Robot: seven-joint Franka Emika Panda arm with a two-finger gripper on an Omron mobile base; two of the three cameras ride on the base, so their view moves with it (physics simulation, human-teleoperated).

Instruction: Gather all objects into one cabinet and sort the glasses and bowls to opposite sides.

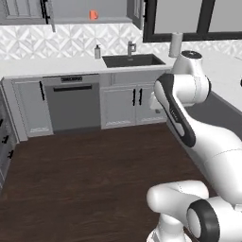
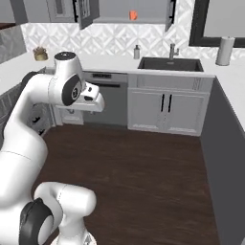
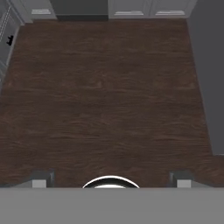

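Kitchen seen from the mobile base, with the arm folded high and its hand aimed down at the dark wood floor point(image 3: 109, 96). The pincer point(image 3: 111, 177) shows as two dark finger tips standing wide apart with bare floor between them: open and holding nothing.

The orange mug point(image 1: 93, 15) sits inside the grey wall cabinet point(image 1: 90, 9), on its shelf, and appears again from the other side point(image 2: 133, 16). The cabinet doors point(image 2: 86, 12) stand swung open on both sides of it.

Below the cabinet, on the white surface point(image 1: 52, 66), a grey soap dispenser point(image 1: 98, 52) stands just left of the dark sink point(image 1: 133, 60) and its faucet point(image 1: 131, 47). A paper towel roll point(image 2: 224, 50) stands upright to the right of the sink. A dishwasher point(image 1: 74, 101) is set between the base cabinets point(image 2: 165, 110).
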